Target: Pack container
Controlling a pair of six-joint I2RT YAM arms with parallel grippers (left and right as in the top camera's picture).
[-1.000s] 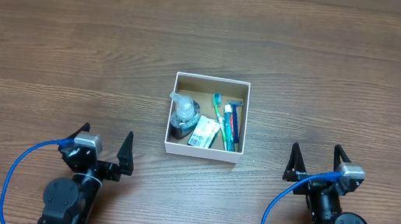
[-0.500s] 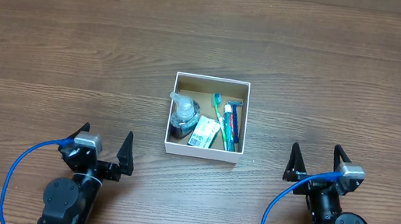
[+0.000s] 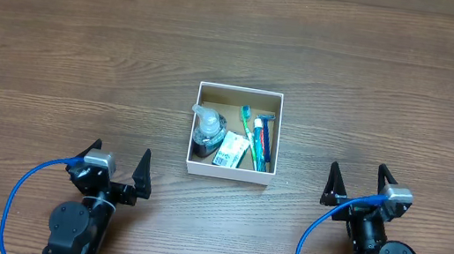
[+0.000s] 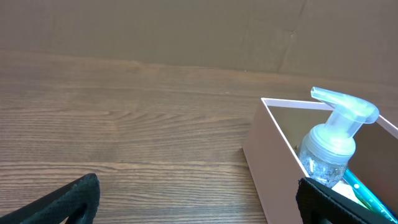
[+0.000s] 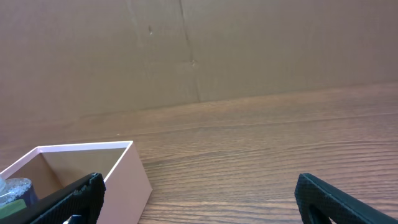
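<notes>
Wood-grain table [image 3: 61, 41] holds the container [image 3: 229, 174] before a cardboard wall [image 5: 261, 50].

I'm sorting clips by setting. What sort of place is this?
Probably a robotics test bench: a wood-grain table, a cardboard backdrop behind it, and the left gripper and right gripper open near the container.

I've got a brown wood-grain table [image 3: 61, 41] filling the overhead frame. Directly on it: the container [image 3: 229, 174], white-walled, sitting flat, at about frame centre.
</notes>
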